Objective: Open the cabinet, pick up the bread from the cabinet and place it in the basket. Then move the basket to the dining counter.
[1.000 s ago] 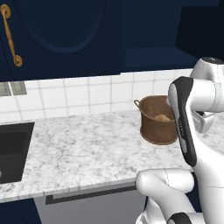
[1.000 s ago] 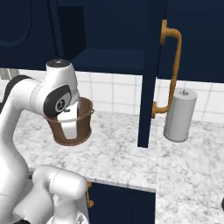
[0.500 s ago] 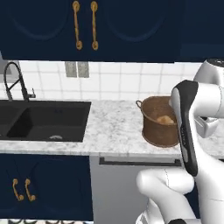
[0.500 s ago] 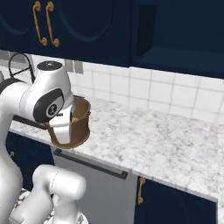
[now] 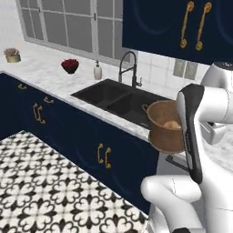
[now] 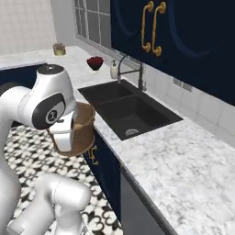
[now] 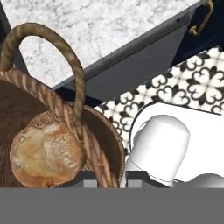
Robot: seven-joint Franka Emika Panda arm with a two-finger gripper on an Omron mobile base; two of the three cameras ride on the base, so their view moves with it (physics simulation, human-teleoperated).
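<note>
The basket (image 5: 167, 126) hangs in the air beside the arm, clear of the marble bench (image 6: 183, 165), with the bread (image 7: 46, 153) already lying at its bottom; in my judgement the carry to the dining counter is what remains. In the hand view the woven rim runs straight down between the fingertips, so the tool (image 7: 110, 183) looks pinched on the basket's rim, jaws pressed close on the thin wall (the fingertips themselves are mostly cut off at the bottom edge, so the contact is inferred from the rim's path). Holding by the rim rather than by the loop handle (image 7: 52, 61) probably keeps the vessel from swinging as the base drives.

From the left base view the basket sits roughly upright, mouth up and slightly tipped toward the camera, its long axis near vertical and tapering downward. That attitude keeps the bread from rolling out. The loaf rests against the inner wall nearest the tool.

Behind the basket lie the black sink (image 6: 131, 112) and its faucet (image 5: 129, 68); the tiled floor (image 5: 50, 186) is below.
</note>
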